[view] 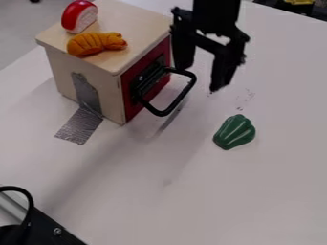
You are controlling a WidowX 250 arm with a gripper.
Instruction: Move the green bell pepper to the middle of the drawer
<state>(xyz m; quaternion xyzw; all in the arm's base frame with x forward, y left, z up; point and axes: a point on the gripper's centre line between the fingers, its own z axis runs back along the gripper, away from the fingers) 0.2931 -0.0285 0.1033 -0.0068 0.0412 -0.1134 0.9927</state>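
In the camera view, the black two-finger gripper (199, 79) hangs at the top, its fingers spread wide apart with nothing held between them. The green bell pepper (234, 132) lies on the white table (256, 191), to the lower right of the gripper and apart from it. At the left stands a wooden box (89, 83) with a red front (132, 83) and a black handle (167, 111); an orange striped toy (94, 43) and a red-and-white toy (80, 16) sit on top.

No readable text or numbers anywhere.
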